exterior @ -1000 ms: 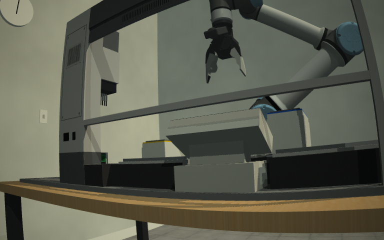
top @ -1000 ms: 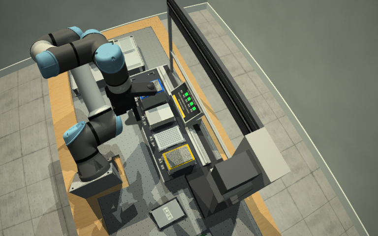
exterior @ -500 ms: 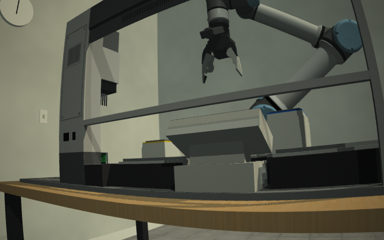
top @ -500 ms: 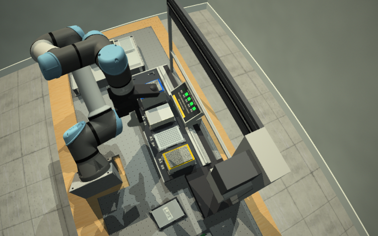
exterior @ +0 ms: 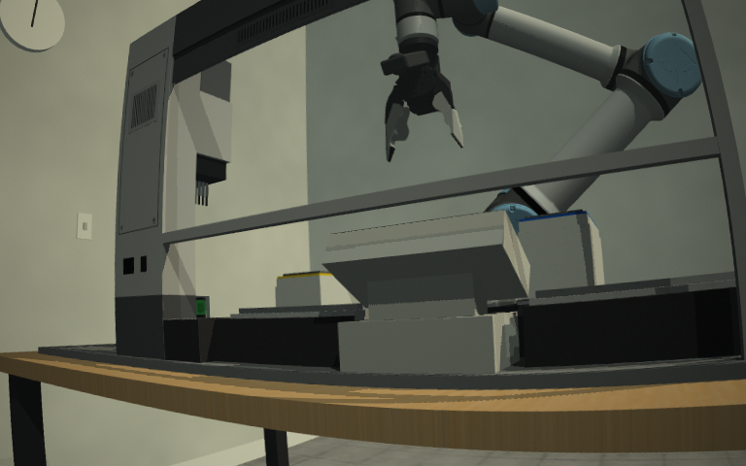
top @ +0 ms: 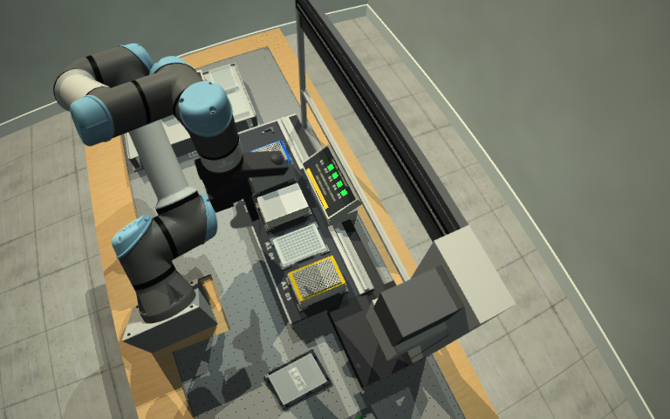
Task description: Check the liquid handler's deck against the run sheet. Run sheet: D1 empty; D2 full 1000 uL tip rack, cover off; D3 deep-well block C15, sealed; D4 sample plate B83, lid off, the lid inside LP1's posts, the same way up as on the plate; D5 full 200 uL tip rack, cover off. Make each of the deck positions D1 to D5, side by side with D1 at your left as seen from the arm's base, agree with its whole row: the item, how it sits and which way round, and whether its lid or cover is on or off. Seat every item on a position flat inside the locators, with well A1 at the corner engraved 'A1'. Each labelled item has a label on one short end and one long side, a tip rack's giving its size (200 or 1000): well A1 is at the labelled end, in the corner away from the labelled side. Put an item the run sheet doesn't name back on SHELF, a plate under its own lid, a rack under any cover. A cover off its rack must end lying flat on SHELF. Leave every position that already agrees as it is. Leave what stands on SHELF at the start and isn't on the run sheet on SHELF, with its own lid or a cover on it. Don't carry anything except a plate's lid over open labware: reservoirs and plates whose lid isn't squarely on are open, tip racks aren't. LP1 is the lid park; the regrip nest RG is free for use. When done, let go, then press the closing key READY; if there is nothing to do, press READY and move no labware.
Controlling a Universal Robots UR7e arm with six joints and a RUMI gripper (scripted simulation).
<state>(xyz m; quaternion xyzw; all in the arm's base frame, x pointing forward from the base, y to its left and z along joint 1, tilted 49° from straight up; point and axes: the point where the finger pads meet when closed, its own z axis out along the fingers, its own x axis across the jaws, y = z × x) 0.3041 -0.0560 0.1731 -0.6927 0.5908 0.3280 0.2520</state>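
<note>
My gripper (exterior: pixel 423 140) is open and empty, high above the deck. In the top view, the gripper (top: pixel 266 165) hangs over the blue-rimmed tip rack (top: pixel 270 149), hiding part of it; the rack also shows in the side view (exterior: pixel 558 244). Further along the row stand a sealed grey-white deep-well block (top: pixel 283 204), an uncovered sample plate (top: pixel 298 244) and a yellow-rimmed tip rack (top: pixel 316 278) at the spot marked D5. The deck spot (top: pixel 266 129) beyond the blue rack looks bare. A flat lid (top: pixel 297 378) lies in the lid park at the near end.
A slanted control panel (top: pixel 331 185) with green lights stands beside the deck row. The liquid handler's gantry and head (top: pixel 444 291) rise at the right. White labware (top: pixel 229 88) sits on the shelf at the back, partly hidden by my arm.
</note>
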